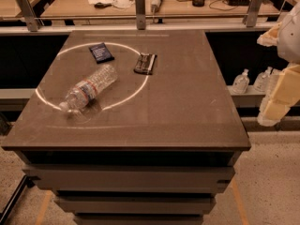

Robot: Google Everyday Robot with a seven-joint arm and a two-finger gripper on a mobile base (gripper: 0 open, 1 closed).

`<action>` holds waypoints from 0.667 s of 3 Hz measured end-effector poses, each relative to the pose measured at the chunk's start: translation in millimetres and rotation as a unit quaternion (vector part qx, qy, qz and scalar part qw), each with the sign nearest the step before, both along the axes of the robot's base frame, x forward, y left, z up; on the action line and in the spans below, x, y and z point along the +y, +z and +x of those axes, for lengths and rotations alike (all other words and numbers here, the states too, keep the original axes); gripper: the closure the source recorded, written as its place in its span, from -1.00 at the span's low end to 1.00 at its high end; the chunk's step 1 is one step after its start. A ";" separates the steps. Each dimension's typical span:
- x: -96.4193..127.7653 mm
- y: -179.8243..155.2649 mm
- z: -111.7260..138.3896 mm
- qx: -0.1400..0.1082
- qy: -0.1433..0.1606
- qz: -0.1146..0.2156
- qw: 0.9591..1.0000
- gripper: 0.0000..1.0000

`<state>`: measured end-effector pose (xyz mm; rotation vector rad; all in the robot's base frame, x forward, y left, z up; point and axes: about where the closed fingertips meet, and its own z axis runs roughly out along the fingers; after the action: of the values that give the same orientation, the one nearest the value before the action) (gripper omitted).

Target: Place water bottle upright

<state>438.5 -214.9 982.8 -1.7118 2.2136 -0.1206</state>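
The water bottle (90, 90) lies on its side on the left part of the dark table (187, 102). It is clear and ribbed, with a white label banded red and blue, and its white cap points to the front left. My gripper (263, 81) hangs off the table's right edge, far from the bottle and well above the tabletop. Its yellowish fingers (277, 100) stand apart and hold nothing.
A flat dark blue packet (101, 52) and a dark snack packet (145, 63) lie behind the bottle. A bright ring of light (140, 86) marks the tabletop. Small pump-top bottles (241, 81) stand on a low shelf to the right. A cluttered desk (154, 3) runs behind.
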 end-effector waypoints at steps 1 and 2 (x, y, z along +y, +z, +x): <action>1.6 0.7 1.8 -0.002 0.004 0.000 1.000 -1.00; 20.3 8.4 23.0 -0.027 0.049 -0.003 0.998 -1.00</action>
<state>461.4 -194.5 991.2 -1.7943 2.0900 -0.1480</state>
